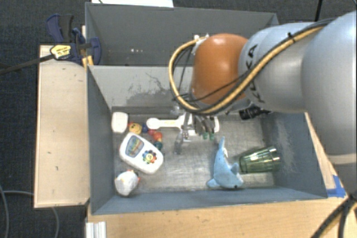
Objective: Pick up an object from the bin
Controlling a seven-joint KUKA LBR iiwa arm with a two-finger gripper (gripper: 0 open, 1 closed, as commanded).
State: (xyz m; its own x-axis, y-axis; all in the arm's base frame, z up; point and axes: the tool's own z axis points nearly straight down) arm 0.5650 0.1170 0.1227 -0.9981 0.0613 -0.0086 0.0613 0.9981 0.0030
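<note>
A: The grey arm (pixel 301 64) and its orange cover (pixel 217 67) mask the bin's (pixel 139 36) middle.

B: The end effector (pixel 192 134), released or clenched I cannot tell, hangs up-left of the blue dolphin toy (pixel 225 167), over a white spoon's (pixel 159 124) hidden end.

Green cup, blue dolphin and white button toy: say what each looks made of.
Green cup: looks like tinted clear plastic, possibly glass; it is see-through, with bright glints. Blue dolphin: seems to be soft rubber or foam; the surface is matte, with no shine. White button toy: likely hard, glossy plastic; it has a smooth moulded shell with coloured buttons.
</note>
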